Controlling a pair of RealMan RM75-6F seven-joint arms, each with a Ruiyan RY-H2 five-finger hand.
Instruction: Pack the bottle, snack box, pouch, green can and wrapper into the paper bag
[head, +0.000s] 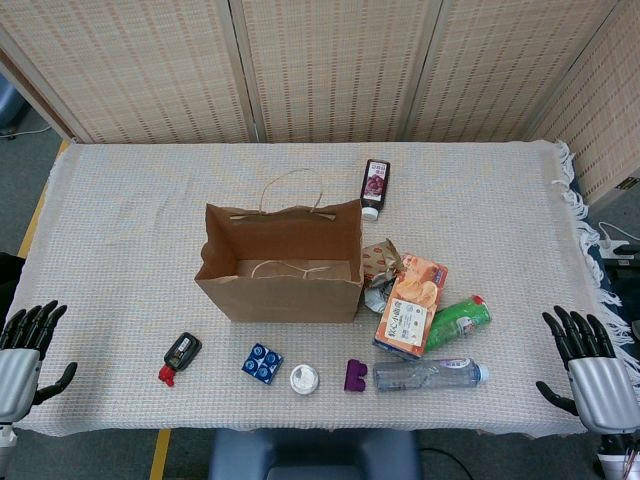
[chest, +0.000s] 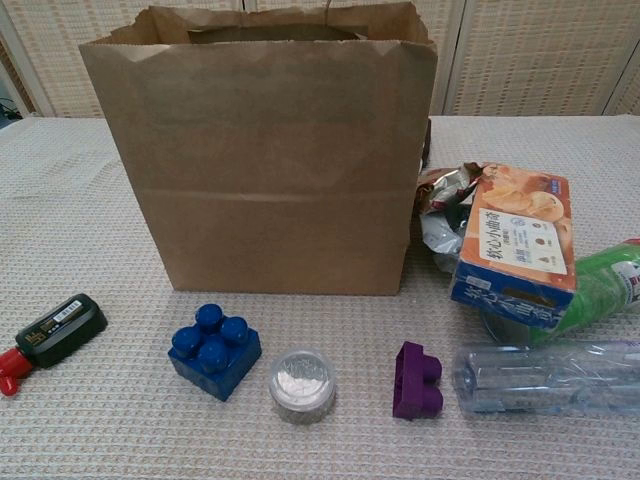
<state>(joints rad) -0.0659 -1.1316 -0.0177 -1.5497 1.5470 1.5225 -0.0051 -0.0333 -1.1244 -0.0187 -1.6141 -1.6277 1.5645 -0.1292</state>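
Standing upright near the middle of the table, the paper bag (head: 280, 265) has its mouth open to the ceiling and its handles flopped aside, which I judge leaves a clear drop from above. Nothing shows inside it yet, so packing has not begun.

Just beside its right wall lies the huddle to be packed. The snack box (head: 411, 306) rests tilted, propped on the things under it, its long axis running from the bag's near corner toward the table's front edge. The crinkled wrapper (head: 381, 262) sits tucked between box and bag, touching the bag's side as far as I can tell. The green can (head: 459, 319) lies on its side, its red-tipped end pointing away to the right and slightly back, its other end beneath the box. Nearest the front edge, the clear bottle (head: 430, 374) lies flat, long axis parallel to that edge, cap to the right. The dark pouch (head: 375, 185) lies apart behind the bag, lengthwise front to back, its white cap toward the bag.

Along the front are strays: a blue brick (chest: 214, 349), a small round jar (chest: 301, 378), a purple block (chest: 417, 379) and a small black bottle with a red cap.

Both hands hover above the table at the near corners, well apart from everything: the left hand (head: 25, 358) and the right hand (head: 592, 368) each hold nothing, fingers spread wide.
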